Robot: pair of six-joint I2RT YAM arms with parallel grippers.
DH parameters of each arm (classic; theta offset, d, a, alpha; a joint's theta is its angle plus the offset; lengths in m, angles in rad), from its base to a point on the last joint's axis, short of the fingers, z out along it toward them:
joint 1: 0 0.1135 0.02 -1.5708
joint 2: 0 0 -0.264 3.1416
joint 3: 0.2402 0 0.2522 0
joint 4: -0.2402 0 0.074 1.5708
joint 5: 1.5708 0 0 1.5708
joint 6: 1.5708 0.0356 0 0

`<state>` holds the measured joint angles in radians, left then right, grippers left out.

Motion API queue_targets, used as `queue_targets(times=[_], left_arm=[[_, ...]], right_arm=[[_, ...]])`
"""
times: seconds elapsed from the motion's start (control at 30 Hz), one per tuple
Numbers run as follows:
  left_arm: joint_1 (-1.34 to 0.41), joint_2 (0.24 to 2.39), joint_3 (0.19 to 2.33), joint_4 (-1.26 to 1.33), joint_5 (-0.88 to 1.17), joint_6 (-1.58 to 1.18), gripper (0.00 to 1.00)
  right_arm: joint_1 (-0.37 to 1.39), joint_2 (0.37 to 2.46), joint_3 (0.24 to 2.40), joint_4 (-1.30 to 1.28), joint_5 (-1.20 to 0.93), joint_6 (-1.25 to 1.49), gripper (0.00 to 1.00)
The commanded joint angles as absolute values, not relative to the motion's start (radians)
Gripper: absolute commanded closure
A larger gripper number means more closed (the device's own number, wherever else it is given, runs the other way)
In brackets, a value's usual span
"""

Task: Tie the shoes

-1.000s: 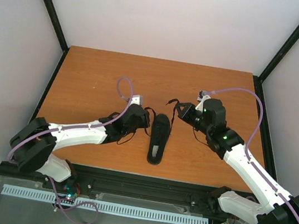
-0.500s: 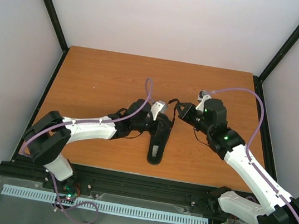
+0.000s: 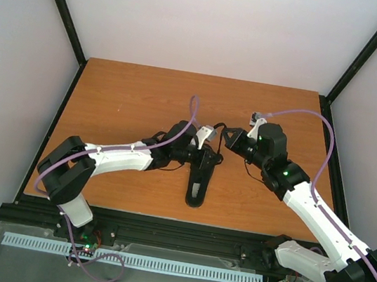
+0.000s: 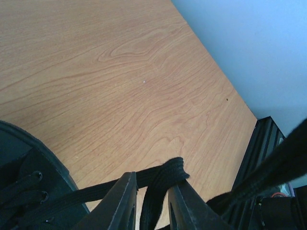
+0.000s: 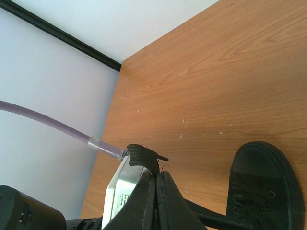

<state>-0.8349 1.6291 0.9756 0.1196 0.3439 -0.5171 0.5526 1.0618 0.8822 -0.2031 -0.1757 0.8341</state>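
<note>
The small black shoe [image 3: 198,183] lies on the wooden table [image 3: 124,96], toe toward the far edge. My left gripper [image 3: 211,156] is over the shoe's laced end. In the left wrist view it [image 4: 151,179] is part open around a folded black lace [image 4: 175,168], with the shoe's eyelets [image 4: 24,184] at lower left. My right gripper [image 3: 225,138] is just beyond the shoe's toe, close to the left gripper. In the right wrist view it [image 5: 157,175] is shut on the bent end of the other lace [image 5: 143,155]; the shoe [image 5: 266,187] is at lower right.
The left wrist's silver camera housing [image 5: 119,191] and its purple cable [image 5: 48,125] are right beside the right gripper. Black frame posts [image 3: 63,9] and pale walls enclose the table. The right table edge and frame [image 4: 261,148] lie beyond the left gripper.
My left arm has swung right from beside the shoe to over its laced end, carrying its lace across to the right gripper. The right arm has barely moved.
</note>
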Motion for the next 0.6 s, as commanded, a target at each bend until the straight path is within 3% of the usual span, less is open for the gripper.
queue_targets(times=[0.0, 0.37, 0.57], left_arm=[[-0.825, 1.587, 0.976, 0.112, 0.371, -0.493, 0.78], [-0.808, 1.544, 0.894, 0.138, 0.378, -0.500, 0.77], [-0.807, 1.557, 0.933, 0.071, 0.354, -0.386, 0.62]], right_arm=[[0.560, 1.051, 0.910, -0.196, -0.171, 0.824, 0.97], [0.560, 1.041, 0.901, -0.230, -0.132, 0.818, 0.97], [0.560, 0.997, 0.850, -0.328, -0.036, 0.809, 0.97]])
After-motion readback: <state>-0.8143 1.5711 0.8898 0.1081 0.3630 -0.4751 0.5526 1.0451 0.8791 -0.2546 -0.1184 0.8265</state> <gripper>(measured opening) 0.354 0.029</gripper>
